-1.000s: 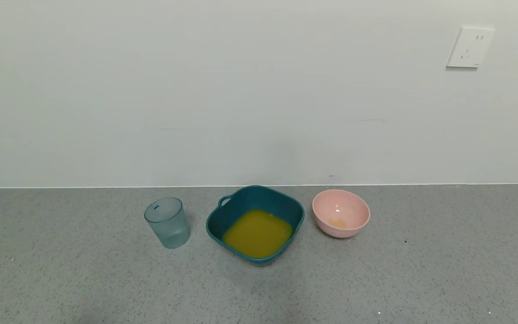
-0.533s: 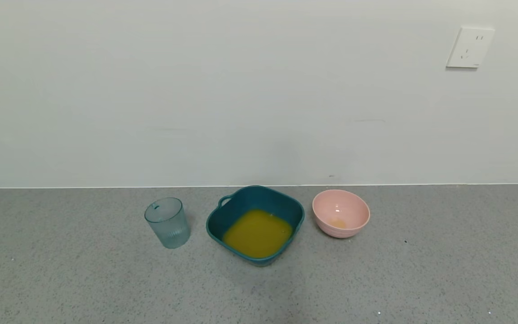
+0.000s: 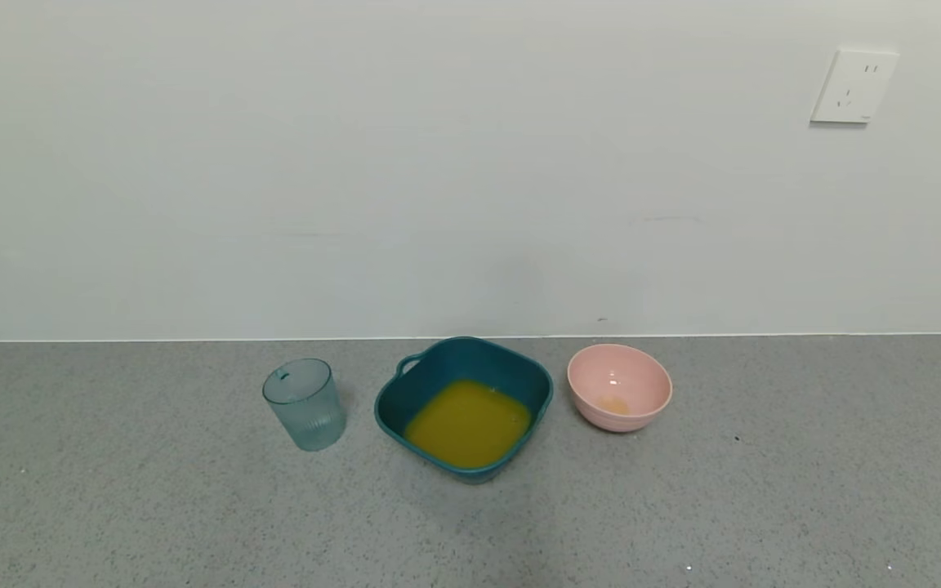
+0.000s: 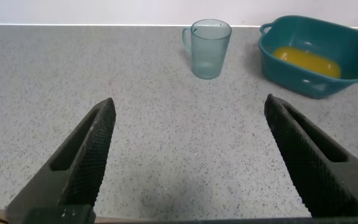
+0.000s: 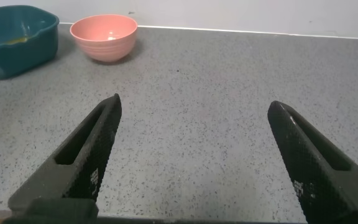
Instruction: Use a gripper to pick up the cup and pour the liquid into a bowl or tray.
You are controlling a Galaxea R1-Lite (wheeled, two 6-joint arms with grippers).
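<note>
The pale blue-green cup (image 3: 305, 403) stands upright and looks empty on the grey counter, left of the dark teal basin (image 3: 416, 394). The basin holds orange-yellow liquid (image 3: 468, 423). In the left wrist view the cup (image 4: 210, 48) and the basin (image 4: 297, 68) stand well ahead of my left gripper (image 4: 190, 109), which is open and empty. My right gripper (image 5: 194, 106) is open and empty over bare counter, with the basin (image 5: 11, 43) far off. Neither gripper shows in the head view.
A pink round bowl (image 3: 619, 386) with a small orange smear stands right of the basin; it also shows in the right wrist view (image 5: 103, 37). A white wall runs behind the vessels, with a socket (image 3: 853, 86). The grey counter (image 3: 683, 506) stretches in front.
</note>
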